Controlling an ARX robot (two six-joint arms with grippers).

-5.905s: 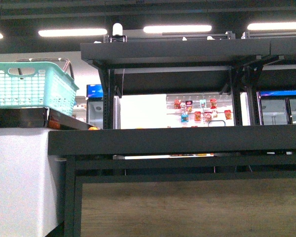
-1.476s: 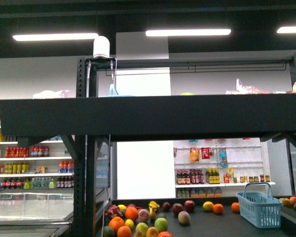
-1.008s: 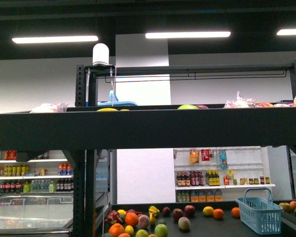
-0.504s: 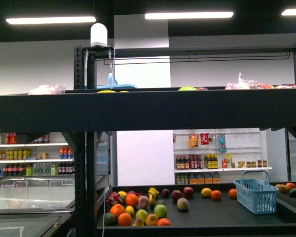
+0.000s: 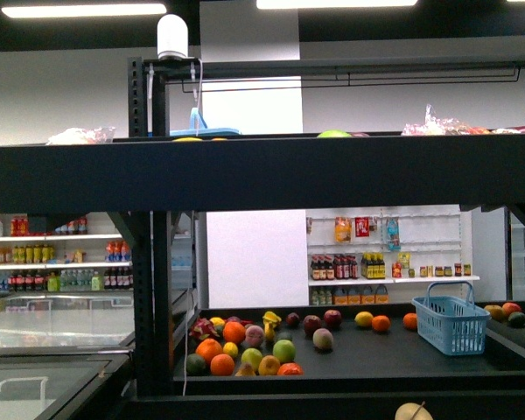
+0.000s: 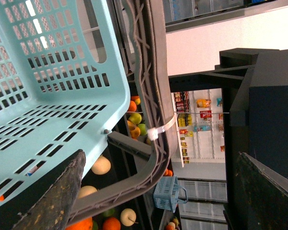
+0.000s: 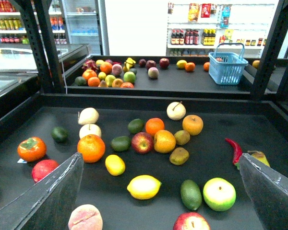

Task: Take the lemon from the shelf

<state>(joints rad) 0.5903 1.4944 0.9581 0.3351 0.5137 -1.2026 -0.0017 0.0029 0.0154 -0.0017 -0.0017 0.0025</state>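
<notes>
Yellow lemon [image 7: 144, 187] sits untouched on the shelf [image 7: 278, 143], near side, among loose fruit [image 7: 164, 141] — right gripper [image 7: 158, 155] hangs over it, jaws spread wide, empty — reach, grasp and lift all left.

This is a shop that sells food. A big black shelf [image 5: 262, 171] holds loose fruit, like an orange [image 7: 91, 147] and an apple [image 7: 142, 142]. White wall shelves [image 5: 57, 261] are full of bottles [image 5: 35, 281] in rows. Snack bags [image 5: 362, 227] hang on the back wall. A blue shopping basket [image 5: 451, 319] sits near the fruit.
</notes>
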